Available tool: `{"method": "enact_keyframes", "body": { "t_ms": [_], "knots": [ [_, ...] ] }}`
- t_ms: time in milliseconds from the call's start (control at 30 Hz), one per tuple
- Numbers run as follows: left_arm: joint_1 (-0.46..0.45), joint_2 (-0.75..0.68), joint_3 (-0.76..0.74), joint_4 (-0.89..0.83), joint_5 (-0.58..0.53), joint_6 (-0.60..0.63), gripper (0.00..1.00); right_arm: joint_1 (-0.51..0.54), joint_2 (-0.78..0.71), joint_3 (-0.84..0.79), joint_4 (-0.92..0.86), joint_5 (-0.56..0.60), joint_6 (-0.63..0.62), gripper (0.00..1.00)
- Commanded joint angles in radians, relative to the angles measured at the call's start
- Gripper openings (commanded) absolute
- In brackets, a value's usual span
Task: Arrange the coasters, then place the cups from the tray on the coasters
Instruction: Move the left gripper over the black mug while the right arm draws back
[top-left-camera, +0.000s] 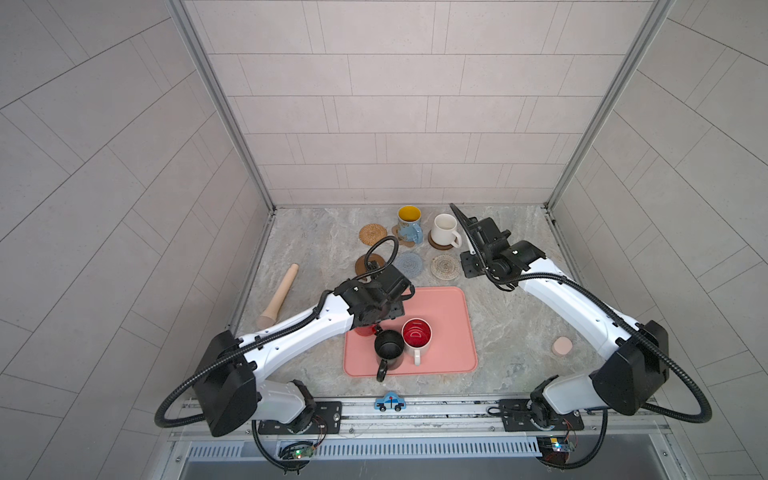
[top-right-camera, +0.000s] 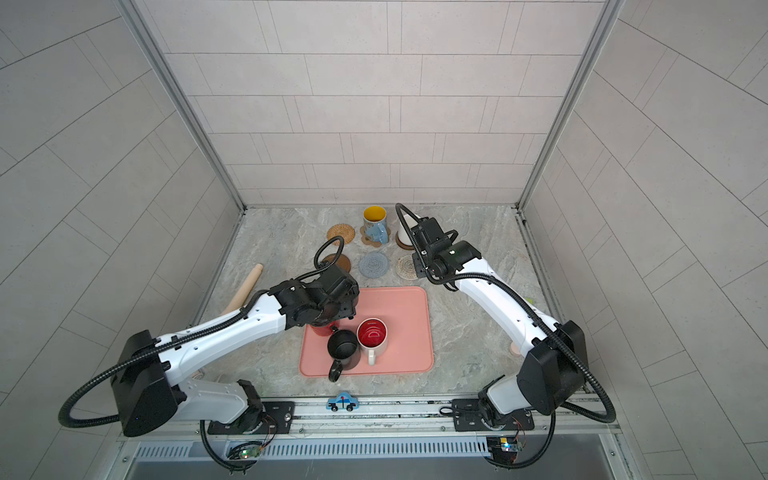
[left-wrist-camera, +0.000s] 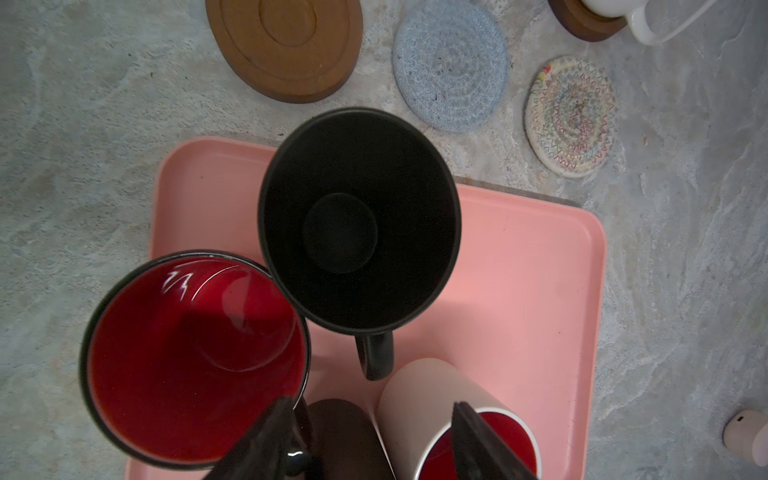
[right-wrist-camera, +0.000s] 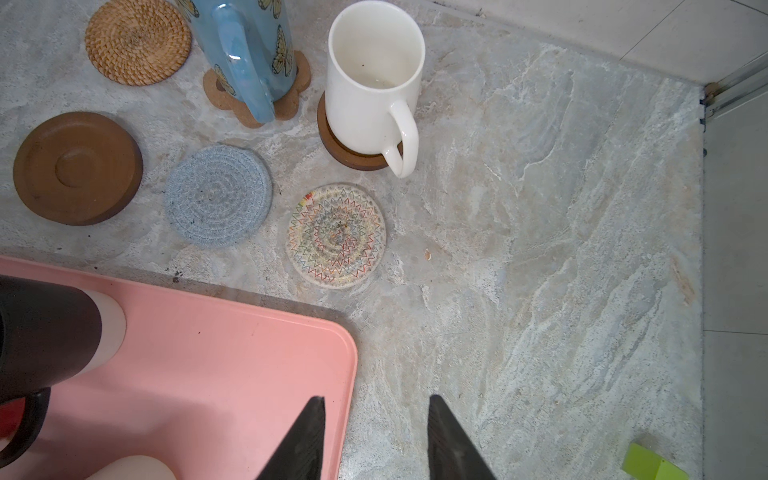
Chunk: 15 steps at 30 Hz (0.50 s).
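Left gripper (left-wrist-camera: 370, 402), jaws spread wide on nothing, hung over the tray (top-left-camera: 449, 316), four mugs crowding its left and middle: red mug (left-wrist-camera: 195, 357), upper black mug (left-wrist-camera: 357, 220), lower black mug (top-left-camera: 388, 345), red-lined white mug (top-left-camera: 415, 334), far right free. Right gripper (right-wrist-camera: 376, 397), jaws narrowly parted and empty, hovered off the tray's upper right corner beside clear stone tabletop (top-left-camera: 511, 324). Above the tray's top edge lay six coasters: rattan coaster (right-wrist-camera: 137, 39), brown coaster (right-wrist-camera: 77, 168), grey-blue coaster (right-wrist-camera: 218, 193), cream coaster (right-wrist-camera: 336, 237) uncovered, blue mug (top-left-camera: 409, 226) on paw coaster (right-wrist-camera: 291, 106), white mug (top-left-camera: 444, 228) on second brown coaster (right-wrist-camera: 353, 160).
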<state>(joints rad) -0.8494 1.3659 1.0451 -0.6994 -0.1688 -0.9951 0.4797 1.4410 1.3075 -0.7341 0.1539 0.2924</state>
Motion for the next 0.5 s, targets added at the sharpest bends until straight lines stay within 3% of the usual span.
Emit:
{"method": "enact_keyframes", "body": {
  "t_ms": [0, 467],
  "knots": [
    [-0.002, 0.020, 0.020, -0.032, -0.043, -0.013, 0.66, 0.005, -0.024, 0.004, -0.024, 0.003, 0.010, 0.43],
    [-0.002, 0.056, 0.024, -0.035, -0.052, -0.014, 0.66, 0.005, -0.062, -0.033, -0.012, 0.002, 0.010, 0.43]
  ]
}}
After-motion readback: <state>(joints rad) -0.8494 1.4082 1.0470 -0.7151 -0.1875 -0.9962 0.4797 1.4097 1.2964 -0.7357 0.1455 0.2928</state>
